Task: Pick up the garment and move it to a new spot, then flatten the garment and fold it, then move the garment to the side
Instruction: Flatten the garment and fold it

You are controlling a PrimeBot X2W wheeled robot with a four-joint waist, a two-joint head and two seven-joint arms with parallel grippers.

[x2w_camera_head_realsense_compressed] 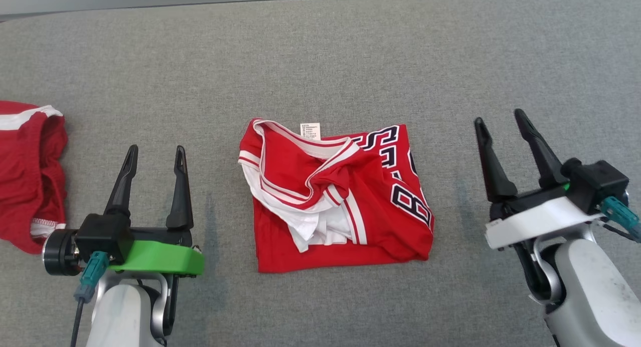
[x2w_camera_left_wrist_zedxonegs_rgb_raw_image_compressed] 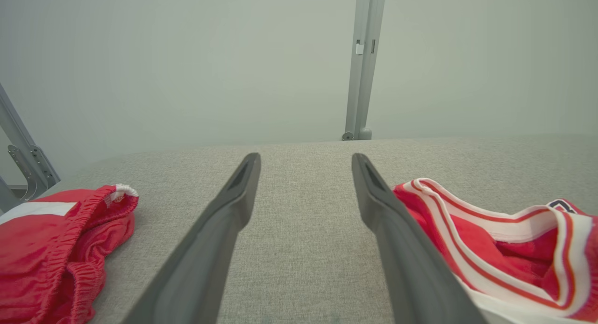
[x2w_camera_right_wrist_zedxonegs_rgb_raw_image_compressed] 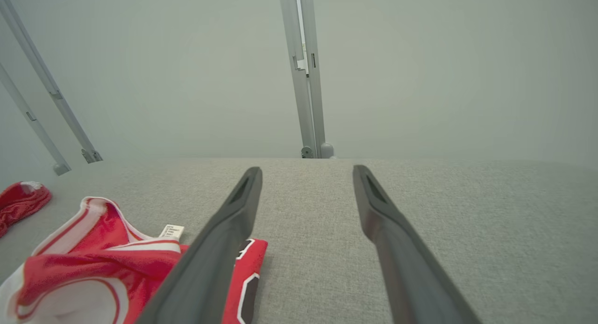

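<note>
A red jersey garment (x2w_camera_head_realsense_compressed: 335,197) with white trim and dark lettering lies folded into a rough square on the middle of the grey table (x2w_camera_head_realsense_compressed: 320,51). Its white tag sticks out at the far edge. My left gripper (x2w_camera_head_realsense_compressed: 155,152) hovers open to the left of the garment, apart from it. On the garment's right, my right gripper (x2w_camera_head_realsense_compressed: 501,117) is open too, with nothing between its fingers. The left wrist view has the garment (x2w_camera_left_wrist_zedxonegs_rgb_raw_image_compressed: 504,249) at the right beside my left gripper (x2w_camera_left_wrist_zedxonegs_rgb_raw_image_compressed: 306,159). In the right wrist view the garment (x2w_camera_right_wrist_zedxonegs_rgb_raw_image_compressed: 103,268) lies at the lower left of my right gripper (x2w_camera_right_wrist_zedxonegs_rgb_raw_image_compressed: 307,171).
A second red garment with white trim (x2w_camera_head_realsense_compressed: 30,177) lies crumpled at the table's left edge, also seen as red cloth (x2w_camera_left_wrist_zedxonegs_rgb_raw_image_compressed: 56,249) in the left wrist view. Metal frame posts (x2w_camera_right_wrist_zedxonegs_rgb_raw_image_compressed: 306,76) stand behind the table's far edge.
</note>
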